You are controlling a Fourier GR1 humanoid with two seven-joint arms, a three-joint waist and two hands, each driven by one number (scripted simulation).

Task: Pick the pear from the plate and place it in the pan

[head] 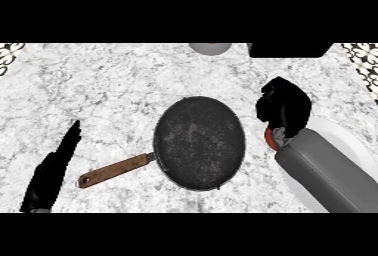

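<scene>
Right hand [284,107] curled over reddish pear [271,138].

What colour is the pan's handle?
Brown, wood-like, on the pan's handle; the pan is dark grey. Head view shows it best.

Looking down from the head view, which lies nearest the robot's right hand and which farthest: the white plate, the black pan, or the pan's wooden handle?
From the right hand:
1. White plate, right beneath it, at the right.
2. Black pan, at centre, to its left.
3. Wooden handle, lower left, farthest.
</scene>
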